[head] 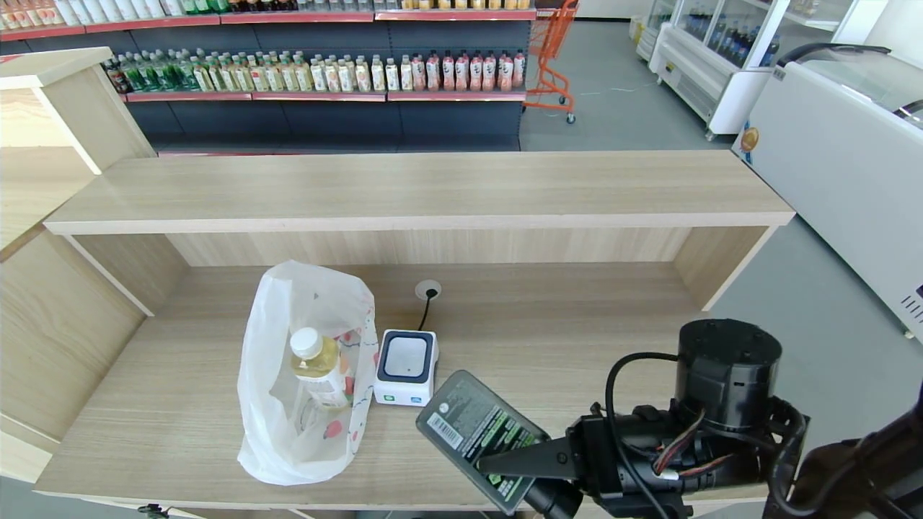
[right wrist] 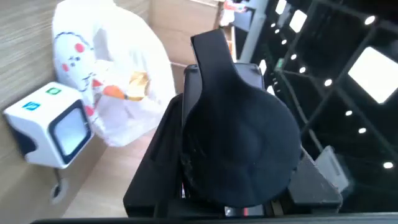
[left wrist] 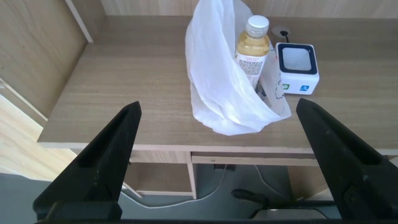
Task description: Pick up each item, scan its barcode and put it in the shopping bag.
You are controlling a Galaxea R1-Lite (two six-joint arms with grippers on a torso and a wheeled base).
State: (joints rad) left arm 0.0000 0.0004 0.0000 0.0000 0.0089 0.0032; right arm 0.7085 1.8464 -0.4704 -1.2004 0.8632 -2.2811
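- The right gripper (head: 513, 461) is clamping a flat dark pack (head: 465, 422), holding it tilted over the near edge of the table (head: 577, 331), with its barcode label facing upward.
- The pack is hanging just to the right of the white scanner (head: 406, 366), which is sitting on the table.
- The shopping bag (head: 274, 404) is lying open just beside the scanner, with a white-capped bottle (head: 317, 364) leaning inside it.
- The left gripper (left wrist: 219, 109) is hovering off the table's near edge, fingers wide apart, gripping nothing.
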